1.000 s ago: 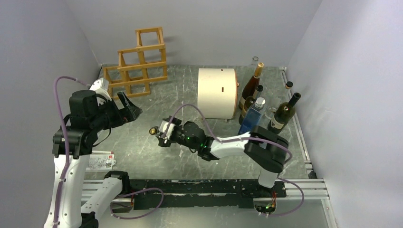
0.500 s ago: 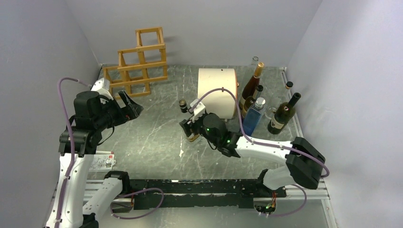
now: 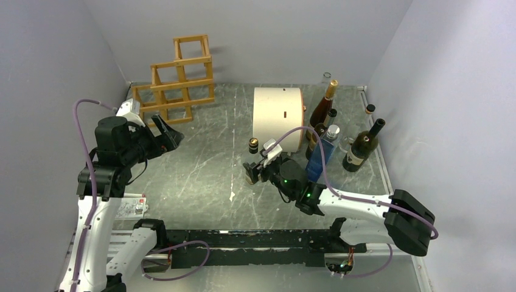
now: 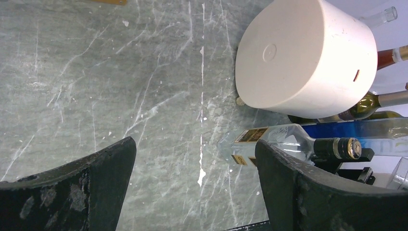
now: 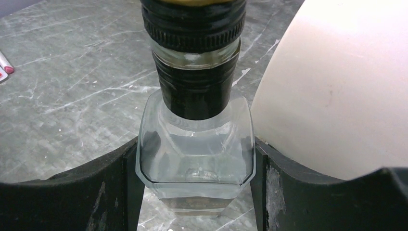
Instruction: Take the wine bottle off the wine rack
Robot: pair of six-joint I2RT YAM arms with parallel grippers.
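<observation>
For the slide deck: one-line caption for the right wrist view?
Right hand grips a black-capped clear bottle upright beside the cream drum.

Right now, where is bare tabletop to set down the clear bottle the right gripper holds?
Free: the grey marbled tabletop left of your clear glass bottle, between the honey-brown wooden wine rack and the cream cylindrical drum. Crowded: right of the drum, where dark glass bottles and a blue one cluster.
</observation>
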